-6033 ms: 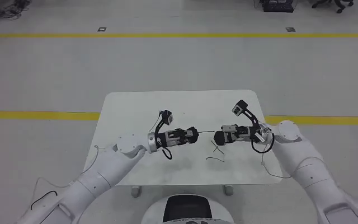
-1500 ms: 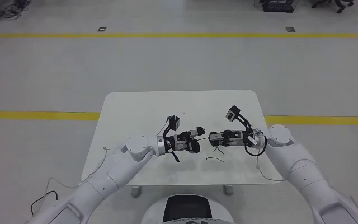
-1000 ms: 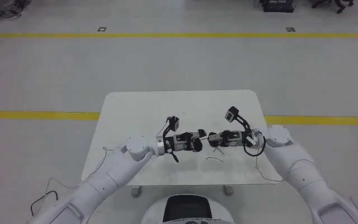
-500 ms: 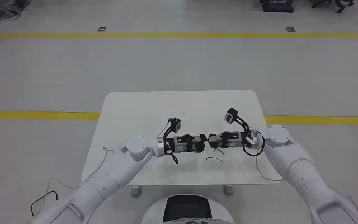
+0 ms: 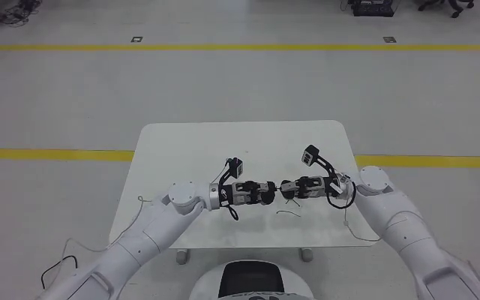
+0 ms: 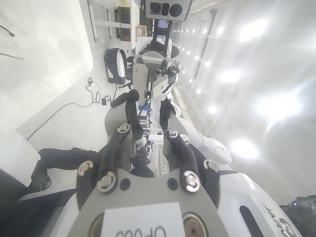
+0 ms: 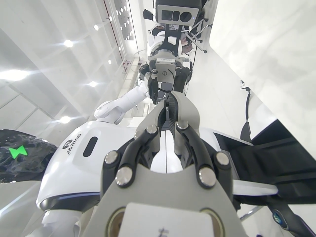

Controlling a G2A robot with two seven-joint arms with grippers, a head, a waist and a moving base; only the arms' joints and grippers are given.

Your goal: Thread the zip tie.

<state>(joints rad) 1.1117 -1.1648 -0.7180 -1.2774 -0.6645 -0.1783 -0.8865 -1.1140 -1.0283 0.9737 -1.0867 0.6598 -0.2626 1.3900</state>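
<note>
The right claw point(image 7: 170, 97) is clenched on one end of the black zip tie point(image 7: 164, 90), its two fingers pressed together with the strip between them. It hangs high above the middle of the white table point(image 5: 187, 150), pointing straight at the left claw point(image 5: 270, 190), and the two sit almost nose to nose. From the right wrist, the tie runs from the right fingertips across to the left claw, where a thin strand crosses the gap between that claw's fingers and another rises along its palm.

The left claw's fingers point(image 6: 130, 107) stand spread apart; whether either of them presses on the strand cannot be told.

Just beside the right claw, toward the robot, three spare ties lie flat on the table: one pair crossed in an X point(image 5: 289, 201) and a single curved one point(image 5: 288, 213) a little nearer the front edge. The table has rounded corners.

The floor point(image 5: 75, 97) around it is pale grey, with one yellow line point(image 5: 67, 154) passing behind the table at mid-height and a second point(image 5: 225, 47) farther back. Two small floor sockets point(image 5: 136, 39) sit near the far line. The wrist views show a white ceiling with rows of bright lamps point(image 6: 246, 28) and, in the distance, office chairs point(image 7: 197, 35).
</note>
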